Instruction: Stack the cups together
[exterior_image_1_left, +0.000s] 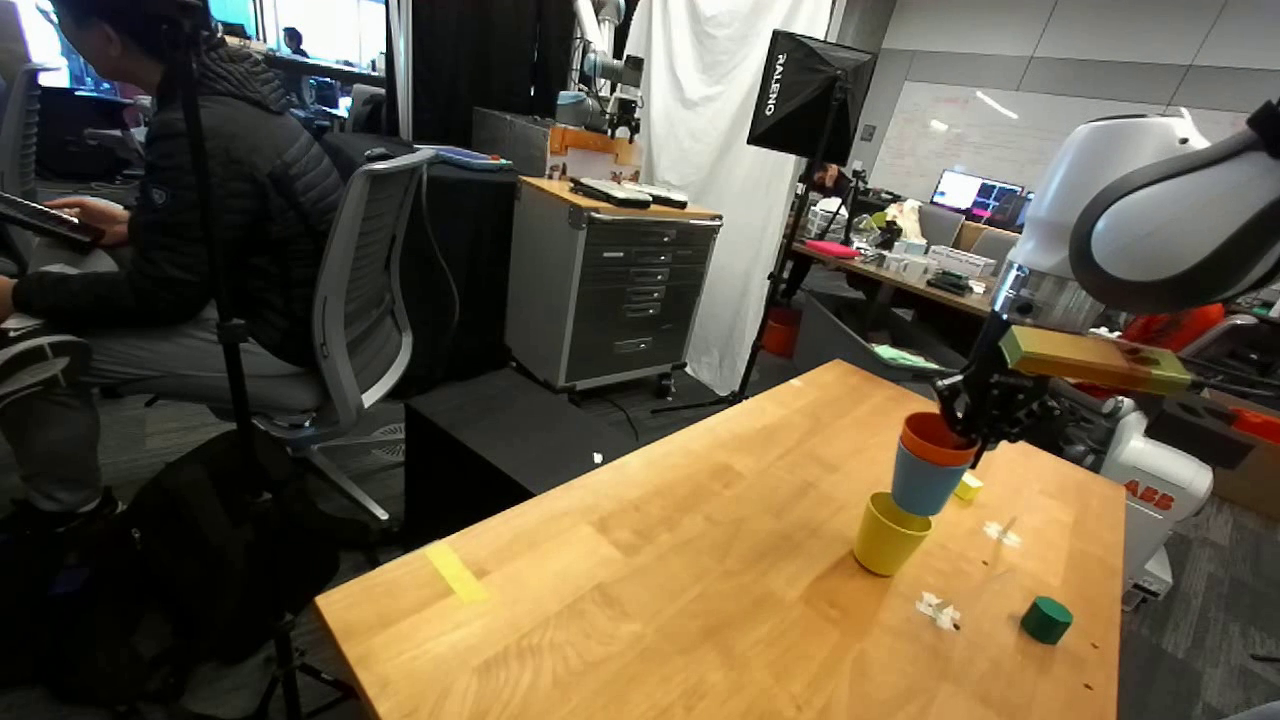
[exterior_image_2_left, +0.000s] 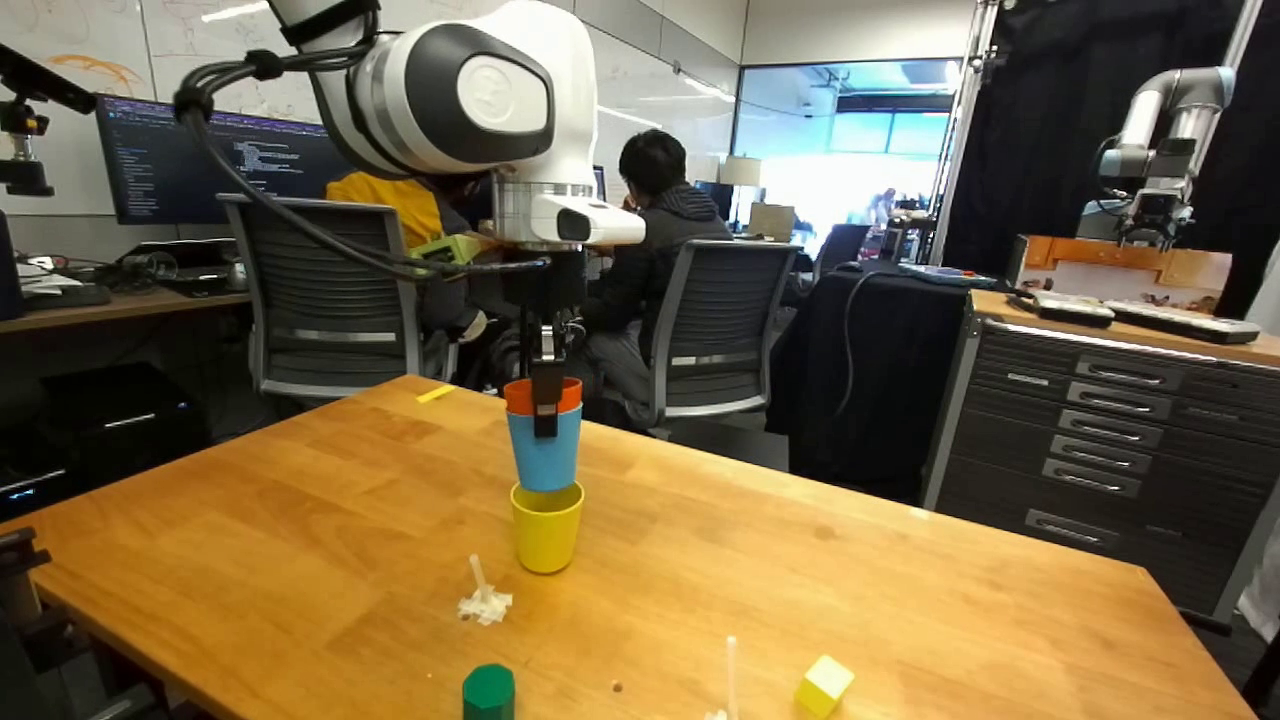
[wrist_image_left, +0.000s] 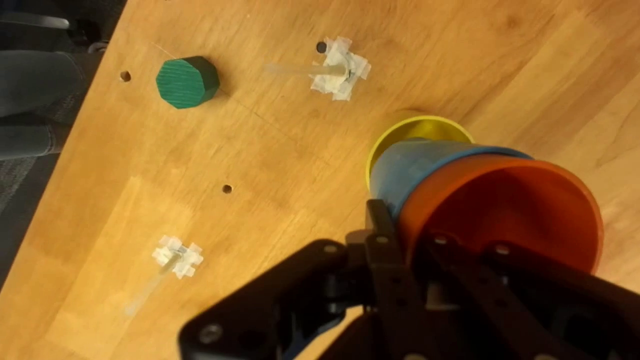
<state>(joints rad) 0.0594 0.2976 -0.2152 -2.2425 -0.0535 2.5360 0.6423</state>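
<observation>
The orange-red cup (exterior_image_1_left: 935, 440) sits nested inside the blue cup (exterior_image_1_left: 927, 483); both also show in an exterior view (exterior_image_2_left: 545, 450). My gripper (exterior_image_2_left: 546, 405) is shut on their walls, one finger outside the blue cup and the other inside the orange-red cup, as the wrist view (wrist_image_left: 406, 232) shows. The yellow cup (exterior_image_1_left: 888, 540) stands upright on the table, directly below them, also in an exterior view (exterior_image_2_left: 547, 530). The blue cup's base is at about the yellow cup's rim; I cannot tell whether it touches or is slightly inside. In the wrist view the yellow cup (wrist_image_left: 432, 129) is mostly hidden.
A dark green block (exterior_image_1_left: 1046, 620) and a yellow block (exterior_image_2_left: 825, 686) lie on the wooden table (exterior_image_1_left: 600, 560). Two pieces of white tape hold thin upright sticks, one near the yellow cup (exterior_image_2_left: 485, 603). The table's edge shows beyond the green block (wrist_image_left: 181, 82).
</observation>
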